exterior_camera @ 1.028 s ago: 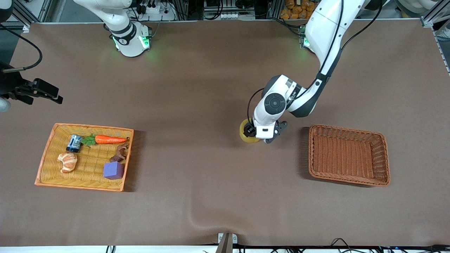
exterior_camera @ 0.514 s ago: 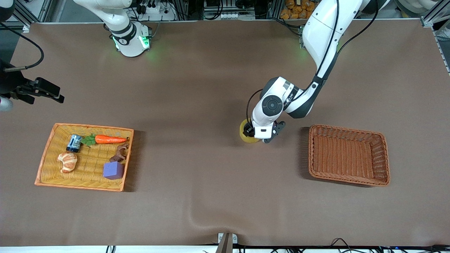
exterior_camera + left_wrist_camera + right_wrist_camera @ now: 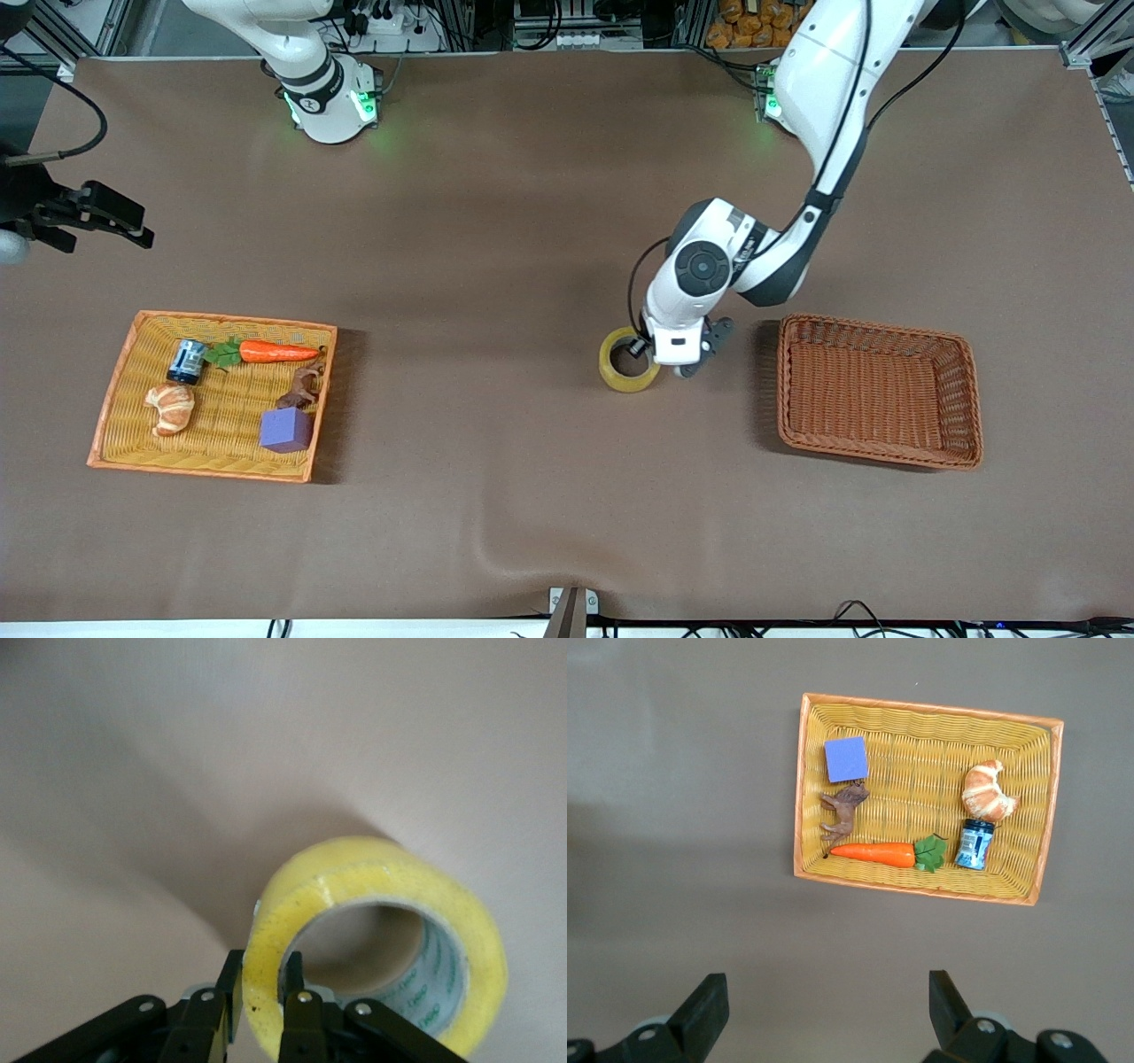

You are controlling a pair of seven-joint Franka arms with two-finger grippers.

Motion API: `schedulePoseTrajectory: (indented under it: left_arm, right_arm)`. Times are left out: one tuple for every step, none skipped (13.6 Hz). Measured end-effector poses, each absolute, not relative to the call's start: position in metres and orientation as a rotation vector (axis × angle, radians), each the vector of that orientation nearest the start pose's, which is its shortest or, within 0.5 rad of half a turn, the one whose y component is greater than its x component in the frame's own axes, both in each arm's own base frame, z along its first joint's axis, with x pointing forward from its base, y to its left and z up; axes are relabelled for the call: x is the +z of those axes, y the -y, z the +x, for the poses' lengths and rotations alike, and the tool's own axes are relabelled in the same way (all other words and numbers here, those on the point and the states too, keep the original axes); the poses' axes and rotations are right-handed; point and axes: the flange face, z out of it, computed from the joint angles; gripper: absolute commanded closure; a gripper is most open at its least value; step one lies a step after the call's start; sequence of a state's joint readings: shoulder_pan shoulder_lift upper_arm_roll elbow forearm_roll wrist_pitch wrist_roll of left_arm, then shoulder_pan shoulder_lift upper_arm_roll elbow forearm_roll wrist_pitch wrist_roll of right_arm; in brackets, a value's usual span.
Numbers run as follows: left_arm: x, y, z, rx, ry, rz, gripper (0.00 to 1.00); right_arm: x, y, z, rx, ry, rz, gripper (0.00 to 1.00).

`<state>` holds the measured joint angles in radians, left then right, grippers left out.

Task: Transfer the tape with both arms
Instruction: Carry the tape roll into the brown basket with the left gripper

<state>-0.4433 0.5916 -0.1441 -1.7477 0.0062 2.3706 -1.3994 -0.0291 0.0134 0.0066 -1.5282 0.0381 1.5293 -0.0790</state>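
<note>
Beside brown basket point(image 3: 880, 392): left hand point(image 3: 645, 350) pinching tape point(image 3: 628, 370) wall, now lifted off desk point(image 3: 496, 266); basket drop next. Right hand point(image 3: 824, 1014) spread, waiting above yellow tray point(image 3: 926, 797).

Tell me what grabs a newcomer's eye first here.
The yellow tape mid-table, its wall pinched by the left gripper. Next, the orange tray of toys toward the right arm's end, and the brown basket beside the tape. The right gripper hangs open high above the tray.

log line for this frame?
left hand: shut on tape wall, mid-table | right hand: open, over table above yellow basket | brown basket: nothing inside
</note>
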Motion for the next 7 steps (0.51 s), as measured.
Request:
schedulePoseTrajectory:
  left_arm:
    - [0.264,0.346,0.577,0.015,1.308,-2.939,1.0]
    - [0.29,0.319,0.594,-0.026,1.286,-2.951,1.0]
    - [0.314,0.286,0.608,-0.05,1.228,-2.971,1.0]
    - [0.332,0.252,0.62,-0.059,1.147,-2.993,1.0]
    - [0.344,0.216,0.63,-0.06,1.074,-3.008,1.0]
    - [0.349,0.181,0.637,-0.049,1.011,-3.016,1.0]
    - [0.349,0.148,0.643,-0.029,0.951,-3.023,1.0]
  right_arm:
    - [0.634,0.014,0.553,0.005,0.141,-3.101,0.0]
    - [0.634,0.02,0.553,-0.007,0.192,-3.099,0.0]
    - [0.632,0.025,0.554,-0.013,0.224,-3.097,0.0]
    - [0.628,0.028,0.554,-0.008,0.238,-3.096,0.0]
    - [0.625,0.029,0.554,-0.002,0.246,-3.095,0.0]
    - [0.624,0.029,0.554,0.003,0.25,-3.094,0.0]
    - [0.624,0.029,0.554,0.004,0.251,-3.094,0.0]
